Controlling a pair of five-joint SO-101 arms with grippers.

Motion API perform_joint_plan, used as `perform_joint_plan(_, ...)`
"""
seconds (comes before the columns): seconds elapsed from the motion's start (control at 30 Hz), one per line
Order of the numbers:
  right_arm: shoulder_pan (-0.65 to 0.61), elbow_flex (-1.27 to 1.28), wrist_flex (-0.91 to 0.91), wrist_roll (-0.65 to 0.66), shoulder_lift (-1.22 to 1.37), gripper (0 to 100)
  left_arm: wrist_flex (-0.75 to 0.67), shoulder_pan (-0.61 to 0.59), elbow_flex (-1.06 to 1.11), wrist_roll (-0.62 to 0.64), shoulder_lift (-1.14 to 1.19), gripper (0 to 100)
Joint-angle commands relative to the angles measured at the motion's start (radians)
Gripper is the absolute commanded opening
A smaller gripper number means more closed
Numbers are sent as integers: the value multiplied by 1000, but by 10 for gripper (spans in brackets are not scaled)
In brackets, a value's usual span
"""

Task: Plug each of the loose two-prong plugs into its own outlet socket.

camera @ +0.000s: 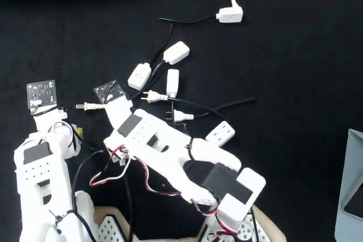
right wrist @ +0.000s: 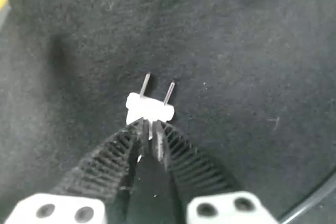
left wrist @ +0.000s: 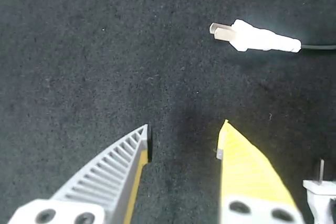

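High view is mostly the black cloth table [camera: 295, 83], matte and fuzzy like felt. Next biggest are my two white plastic arms: the left arm [camera: 39, 174] sits at the near-left corner and the right arm [camera: 170, 151] stretches diagonally toward it, with red and black wires looping off both. Black cables run under the right one. A grey-blue bin [camera: 353, 185] pokes in at the right edge.

Then the boxy white stuff. There's a corded outlet [camera: 229, 13] at the far side, a rounded outlet block [camera: 176, 52] mid-table and a flat outlet block [camera: 220, 133] just beside my right arm. Between those lie a loose plug [camera: 153, 97] and a second loose plug [camera: 181, 116], prongs pointing to my left.

Right wrist view: my right gripper [right wrist: 150, 127] has its black ribbed fingers pinched tight on a small white plug [right wrist: 149, 107], with two thin metal prongs sticking out forward.

Left wrist view: my left gripper [left wrist: 186, 129] is part open over bare cloth, with one grey ribbed finger and one smooth yellow one. A long moulded plug [left wrist: 257, 38] lies ahead, flat prongs, black cable trailing off.
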Motion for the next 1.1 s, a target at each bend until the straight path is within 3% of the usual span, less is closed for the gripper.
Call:
perform_joint_plan(0.0, 11, -50, 84, -12, 18, 150, -18, 1, -38, 5, -18, 217)
perform_joint_plan(0.1, 11, -101, 164, -14, 18, 201, -18, 1, -38, 5, -18, 217)
perform_joint_plan(0.27, -8, -193, 229, -69, 18, 176, -18, 1, -38, 5, -18, 217)
perform_joint_plan(0.6, -101, -208, 195, -77, 31, 174, -18, 1, -38, 5, -18, 217)
perform_joint_plan(1.07, -51, -234, 167, -69, 209, 143, -18, 1, -36, 5, -18, 217)
